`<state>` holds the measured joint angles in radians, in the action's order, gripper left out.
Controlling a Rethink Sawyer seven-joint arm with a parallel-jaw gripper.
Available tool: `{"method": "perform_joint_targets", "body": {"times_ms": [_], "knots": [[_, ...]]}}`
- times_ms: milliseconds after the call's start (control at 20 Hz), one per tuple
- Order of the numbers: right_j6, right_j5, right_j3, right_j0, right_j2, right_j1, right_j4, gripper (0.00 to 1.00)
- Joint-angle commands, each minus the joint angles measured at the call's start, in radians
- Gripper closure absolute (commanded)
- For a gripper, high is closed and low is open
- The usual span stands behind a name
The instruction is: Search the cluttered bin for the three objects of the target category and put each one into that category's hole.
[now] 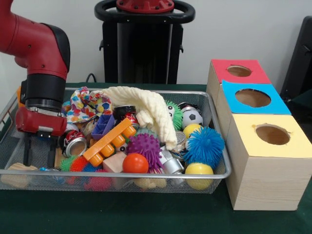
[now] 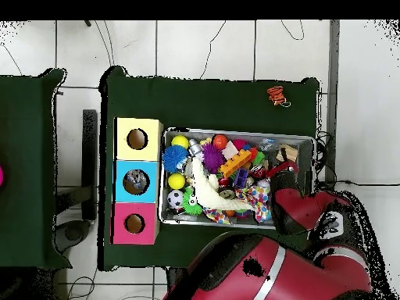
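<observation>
The black two-fingered tool [image 1: 40, 152] hangs spread and empty inside the wire mesh bin [image 1: 222, 141]; descending, it risks snagging the mesh or nudging the crushed soda can [image 1: 74, 144].

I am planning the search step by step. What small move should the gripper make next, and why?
Probably lift slightly and shift toward the bin's middle. The gripper hangs open at one end of the wire bin, holding nothing, while the orange ball and purple spiky ball lie farther along.
</observation>
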<state>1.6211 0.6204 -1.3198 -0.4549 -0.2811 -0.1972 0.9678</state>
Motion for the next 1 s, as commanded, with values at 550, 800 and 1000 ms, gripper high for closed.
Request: {"method": "perform_joint_targets", "body": {"times_ms": [550,800,1000], "knots": [[0.366,0.022,0.101,-0.069,0.232,0.025,0.228,0.00],[0.352,0.036,0.113,-0.076,0.241,0.029,0.241,0.00],[0.315,0.033,0.107,-0.077,0.233,0.025,0.212,0.00]]}}
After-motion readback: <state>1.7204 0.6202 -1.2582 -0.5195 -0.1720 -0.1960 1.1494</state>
